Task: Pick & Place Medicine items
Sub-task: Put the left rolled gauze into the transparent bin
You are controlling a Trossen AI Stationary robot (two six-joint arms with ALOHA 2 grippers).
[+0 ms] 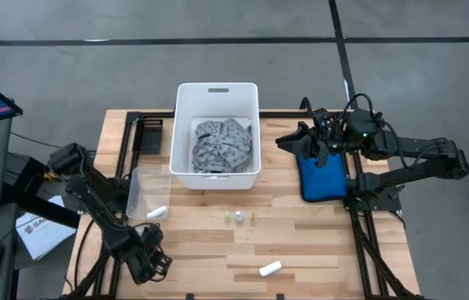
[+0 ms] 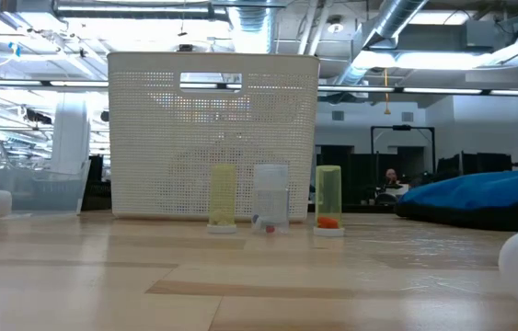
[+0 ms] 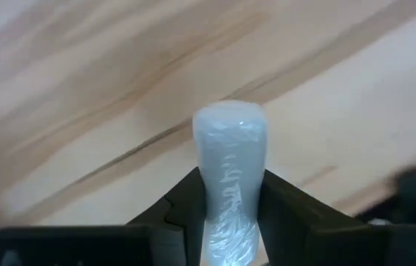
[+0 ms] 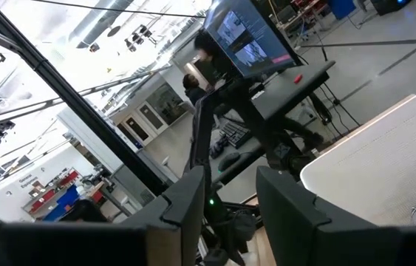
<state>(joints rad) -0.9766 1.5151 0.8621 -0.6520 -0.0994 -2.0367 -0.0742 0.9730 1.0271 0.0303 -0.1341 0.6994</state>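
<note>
My left gripper [image 1: 149,260] is over the table's near left corner, shut on a white tube [image 3: 228,140]; the high view hides that tube. A second white tube [image 1: 157,212] lies in a clear tray [image 1: 138,190]. A third one [image 1: 270,268] lies on the wood near the near edge. Three tiny vials [image 1: 239,218] stand upright in a row before the white bin [image 1: 217,93], two yellowish [image 2: 223,196] and one clear [image 2: 270,196]. My right gripper [image 1: 288,140] hangs only a little open above the blue pouch [image 1: 321,177], right of the bin. My left gripper [image 3: 230,181] pinches the white tube between its two fingers [image 3: 182,203], which press on its sides [image 3: 230,196]. The tube lies along the fingers and its rounded end [image 3: 228,118] sticks out past the fingertips toward the wood. I cannot tell whether that end touches the table.
Grey patterned cloth [image 1: 222,143] fills the bin. The clear tray sits left of the bin. Bare wood [image 1: 317,242] stretches between the vials and the near edge. A screen and floor lie beyond the table's left side.
</note>
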